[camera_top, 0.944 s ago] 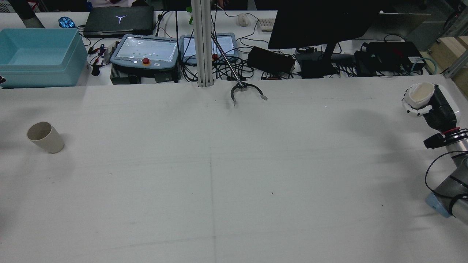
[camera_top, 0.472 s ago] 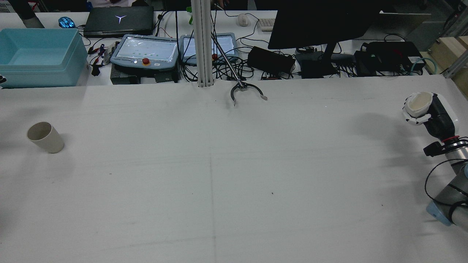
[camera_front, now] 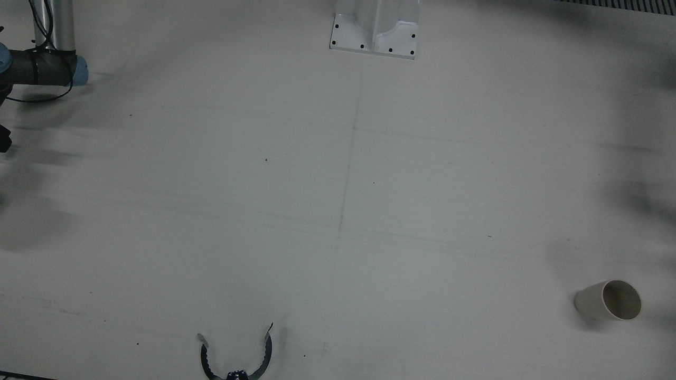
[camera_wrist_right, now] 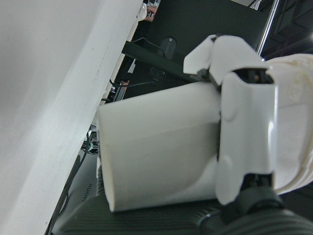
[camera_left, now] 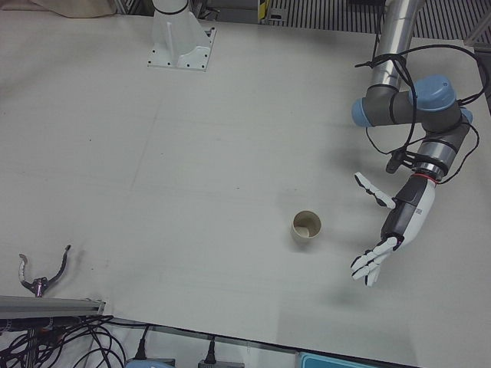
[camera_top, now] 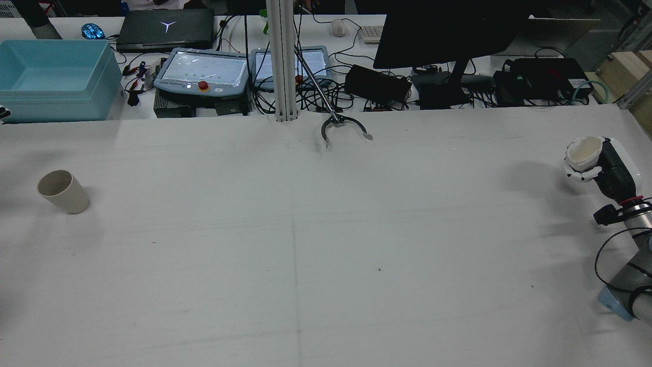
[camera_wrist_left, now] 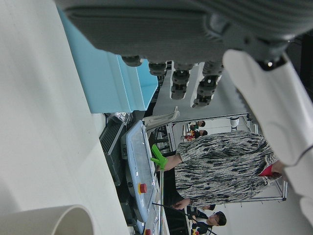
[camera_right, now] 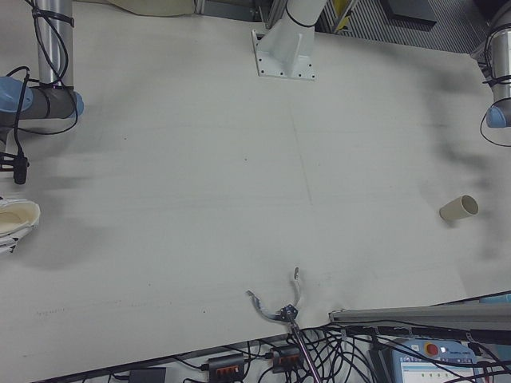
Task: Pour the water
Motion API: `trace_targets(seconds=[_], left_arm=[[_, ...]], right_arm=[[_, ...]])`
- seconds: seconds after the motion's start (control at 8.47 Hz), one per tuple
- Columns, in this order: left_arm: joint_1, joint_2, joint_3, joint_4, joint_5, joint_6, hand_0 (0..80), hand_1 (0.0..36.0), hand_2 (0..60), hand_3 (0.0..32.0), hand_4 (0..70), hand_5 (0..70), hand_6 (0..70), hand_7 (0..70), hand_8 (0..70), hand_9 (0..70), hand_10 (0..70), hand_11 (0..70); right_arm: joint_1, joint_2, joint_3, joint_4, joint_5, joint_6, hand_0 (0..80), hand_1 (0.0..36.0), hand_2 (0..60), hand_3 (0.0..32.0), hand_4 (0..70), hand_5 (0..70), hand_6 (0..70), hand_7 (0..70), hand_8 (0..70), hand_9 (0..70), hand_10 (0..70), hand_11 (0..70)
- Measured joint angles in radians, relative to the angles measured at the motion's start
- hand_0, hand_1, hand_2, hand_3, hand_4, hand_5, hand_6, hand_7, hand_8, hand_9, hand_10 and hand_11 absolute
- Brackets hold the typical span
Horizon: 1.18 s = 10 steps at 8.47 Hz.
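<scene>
The right hand (camera_top: 593, 160) hangs above the table's right edge in the rear view, toward the far corner, its white fingers (camera_wrist_right: 244, 142) wrapped around a cup (camera_top: 585, 149) that it holds upright. Its black wrist slopes down and back to the grey arm (camera_top: 634, 265) at that same edge. The left hand (camera_left: 387, 230) hovers over the table's left side with its fingers (camera_left: 368, 267) spread wide and nothing in them, palm facing inward. Its forearm rises to the blue-capped elbow (camera_left: 414, 111).
</scene>
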<state>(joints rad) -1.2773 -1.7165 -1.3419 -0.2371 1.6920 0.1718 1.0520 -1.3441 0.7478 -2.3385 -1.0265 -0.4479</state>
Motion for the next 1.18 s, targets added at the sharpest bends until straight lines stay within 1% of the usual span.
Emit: trace_targets(seconds=[0.12, 0.24, 0.35, 0.47, 0.59, 0.71, 0.83, 0.94, 1.06, 1.18], left_arm=[[0.001, 0.000, 0.000, 0.002, 0.001, 0.000, 46.5, 0.0, 0.0, 1.6, 32.4, 0.0, 13.9, 11.8, 5.5, 0.9, 0.0, 0.1], [0.002, 0.000, 0.000, 0.003, 0.001, 0.000, 46.5, 0.0, 0.0, 2.0, 32.2, 0.0, 13.9, 11.7, 5.4, 0.9, 0.0, 0.0], [0.003, 0.000, 0.001, 0.005, 0.001, 0.000, 46.6, 0.0, 0.0, 2.0, 32.2, 0.0, 14.0, 11.8, 5.5, 0.9, 0.0, 0.1], [0.003, 0.000, 0.001, 0.006, 0.001, 0.000, 46.8, 0.0, 0.0, 2.2, 32.3, 0.0, 14.0, 11.7, 5.5, 0.9, 0.0, 0.1], [0.003, 0.000, 0.000, 0.007, 0.002, 0.000, 46.7, 0.0, 0.0, 2.2, 32.3, 0.0, 14.0, 11.8, 5.5, 0.9, 0.0, 0.1], [0.002, 0.000, -0.001, 0.009, 0.002, 0.001, 46.9, 0.0, 0.0, 2.0, 32.4, 0.0, 14.0, 11.8, 5.5, 0.9, 0.0, 0.1], [0.001, 0.000, -0.002, 0.011, 0.002, 0.000, 46.8, 0.0, 0.0, 2.0, 32.4, 0.0, 14.0, 11.7, 5.5, 0.9, 0.0, 0.1], [0.000, 0.000, -0.002, 0.011, 0.002, 0.000, 46.9, 0.0, 0.0, 1.8, 32.5, 0.0, 14.1, 11.8, 5.6, 0.9, 0.0, 0.2], [0.000, 0.000, -0.002, 0.012, 0.002, 0.001, 46.9, 0.0, 0.0, 2.0, 32.5, 0.0, 14.1, 11.8, 5.6, 0.9, 0.0, 0.2], [0.002, 0.000, 0.000, 0.013, 0.002, 0.001, 47.0, 0.0, 0.0, 2.0, 32.4, 0.0, 14.1, 11.9, 5.6, 0.9, 0.0, 0.3]], right_arm=[[-0.002, -0.002, -0.009, 0.000, 0.002, -0.004, 65.7, 21.7, 21.6, 0.0, 45.2, 26.3, 70.0, 70.0, 70.0, 70.0, 48.8, 69.9], [-0.003, -0.002, -0.022, 0.000, 0.006, -0.007, 63.4, 21.5, 14.8, 0.0, 32.9, 22.7, 63.6, 60.4, 66.6, 70.0, 30.0, 44.5], [-0.005, -0.004, -0.033, 0.001, 0.009, -0.007, 62.3, 20.3, 7.8, 0.0, 26.2, 20.4, 56.9, 53.8, 59.4, 70.0, 18.2, 28.0], [-0.005, -0.005, -0.039, 0.002, 0.011, -0.006, 61.3, 19.7, 4.7, 0.0, 23.5, 18.7, 52.6, 49.6, 54.6, 67.4, 10.5, 16.8], [-0.006, -0.006, -0.041, 0.002, 0.012, -0.003, 61.0, 19.3, 2.9, 0.0, 22.8, 18.0, 50.8, 48.0, 52.4, 64.3, 7.1, 11.8], [-0.006, -0.007, -0.042, 0.002, 0.012, -0.002, 60.0, 17.3, 0.0, 0.0, 19.9, 15.7, 46.1, 43.7, 44.8, 53.3, 0.0, 0.0], [-0.006, -0.007, -0.042, 0.001, 0.012, -0.001, 59.5, 17.1, 0.0, 0.0, 17.5, 14.6, 43.1, 40.3, 39.2, 45.5, 0.0, 0.0], [-0.006, -0.007, -0.042, 0.001, 0.013, -0.001, 58.9, 16.9, 0.0, 0.0, 16.6, 13.9, 41.3, 38.1, 36.6, 42.3, 0.0, 0.0], [-0.006, -0.008, -0.042, 0.001, 0.012, -0.002, 58.6, 17.0, 0.0, 0.0, 16.3, 13.4, 40.1, 36.9, 34.2, 39.5, 0.0, 0.0], [-0.006, -0.009, -0.042, 0.001, 0.011, -0.002, 58.4, 17.2, 0.0, 0.0, 16.0, 13.5, 40.2, 37.1, 35.1, 40.6, 0.0, 0.0]])
